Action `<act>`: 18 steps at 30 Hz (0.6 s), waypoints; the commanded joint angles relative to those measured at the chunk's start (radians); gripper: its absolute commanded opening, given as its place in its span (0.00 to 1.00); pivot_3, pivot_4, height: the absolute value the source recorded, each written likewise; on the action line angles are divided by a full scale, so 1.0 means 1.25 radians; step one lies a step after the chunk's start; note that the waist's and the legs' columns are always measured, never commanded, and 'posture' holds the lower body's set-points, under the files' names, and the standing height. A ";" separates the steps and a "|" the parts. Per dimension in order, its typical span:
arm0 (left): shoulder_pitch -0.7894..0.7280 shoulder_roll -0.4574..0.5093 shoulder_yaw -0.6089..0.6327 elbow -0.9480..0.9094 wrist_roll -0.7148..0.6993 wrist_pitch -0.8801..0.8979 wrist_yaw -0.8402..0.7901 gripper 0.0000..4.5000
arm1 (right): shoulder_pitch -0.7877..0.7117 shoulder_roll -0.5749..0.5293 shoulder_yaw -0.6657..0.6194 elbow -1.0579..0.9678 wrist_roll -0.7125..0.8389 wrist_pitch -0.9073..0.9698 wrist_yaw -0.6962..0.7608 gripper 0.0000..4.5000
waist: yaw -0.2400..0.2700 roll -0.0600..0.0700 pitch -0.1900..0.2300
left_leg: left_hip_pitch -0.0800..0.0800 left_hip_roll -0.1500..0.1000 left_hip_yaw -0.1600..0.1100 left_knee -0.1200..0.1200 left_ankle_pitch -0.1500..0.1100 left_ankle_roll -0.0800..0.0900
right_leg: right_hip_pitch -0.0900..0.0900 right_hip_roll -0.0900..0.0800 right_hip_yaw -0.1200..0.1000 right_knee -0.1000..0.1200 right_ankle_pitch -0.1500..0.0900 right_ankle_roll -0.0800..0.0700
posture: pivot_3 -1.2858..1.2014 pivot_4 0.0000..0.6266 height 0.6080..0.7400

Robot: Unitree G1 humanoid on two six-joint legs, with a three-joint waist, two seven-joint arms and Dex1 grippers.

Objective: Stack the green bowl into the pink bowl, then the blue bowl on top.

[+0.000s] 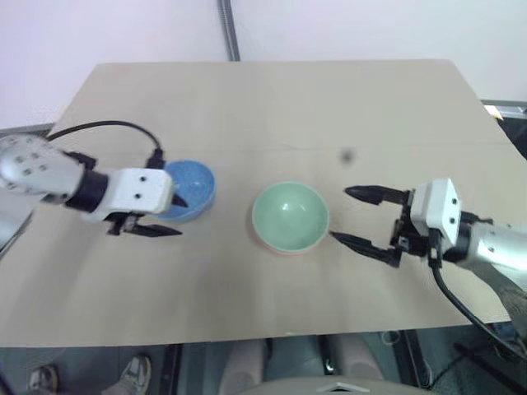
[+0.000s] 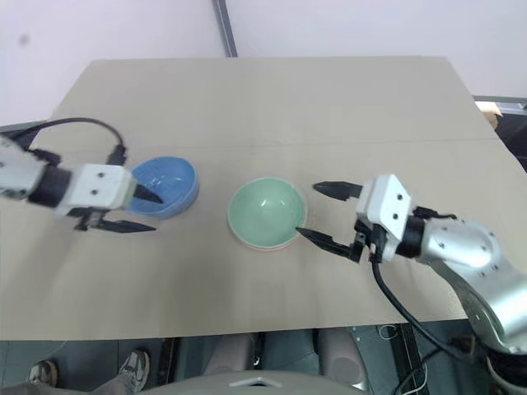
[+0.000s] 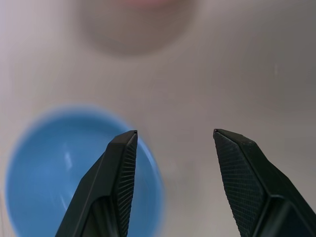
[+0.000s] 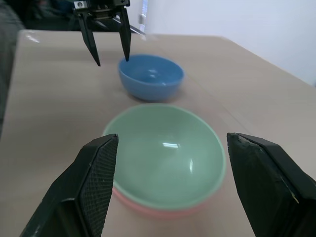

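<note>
I'm seeing the green bowl (image 4: 165,153) nested in the pink bowl (image 4: 163,210) mid-bench (image 1: 272,107); the blue bowl (image 1: 191,188) is sitting left, under my released left claw (image 1: 165,214); right claw (image 1: 362,218) released; it's looking rigid, slick and light, so I'm favouring a rim pinch.

L arm comes in from the left edge, white wrist block near level, left gripper (image 1: 169,216) pointing toward table centre and tipped down. Its two black fingers (image 3: 118,182) stand apart w/ a clear gap, nothing between them. R arm reaches in from the right side, forearm silver, right gripper (image 1: 356,216) aimed level toward the left. Its fingers (image 4: 94,182) are spread wide, empty. Both grippers look raised off the table, though height's hard to judge.
</note>
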 commanded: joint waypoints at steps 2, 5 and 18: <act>0.168 -0.039 0.213 -0.108 0.094 0.059 0.051 0.57 | -0.062 0.024 0.039 0.063 -0.016 -0.051 0.054 0.86 | 0.008 0.000 0.000 | 0.000 0.000 0.000 0.000 0.000 0.000 | 0.000 0.000 0.000 0.000 0.000 0.000 | 0.52 0.24 1.00; 0.235 -0.073 0.247 -0.137 0.200 0.078 0.127 0.57 | -0.090 0.034 0.054 0.097 -0.026 -0.065 0.077 0.86 | 0.010 0.001 0.001 | 0.000 0.000 0.000 0.000 0.000 0.000 | -0.001 0.001 0.000 0.000 0.000 0.000 | 0.52 0.24 1.00; 0.260 -0.206 0.188 -0.184 0.370 0.138 0.291 0.57 | -0.117 0.030 0.049 0.107 -0.018 -0.044 0.100 0.86 | 0.010 0.001 0.001 | -0.001 0.000 0.001 -0.001 0.000 0.000 | -0.001 0.000 0.000 -0.001 0.000 0.000 | 0.52 0.24 1.00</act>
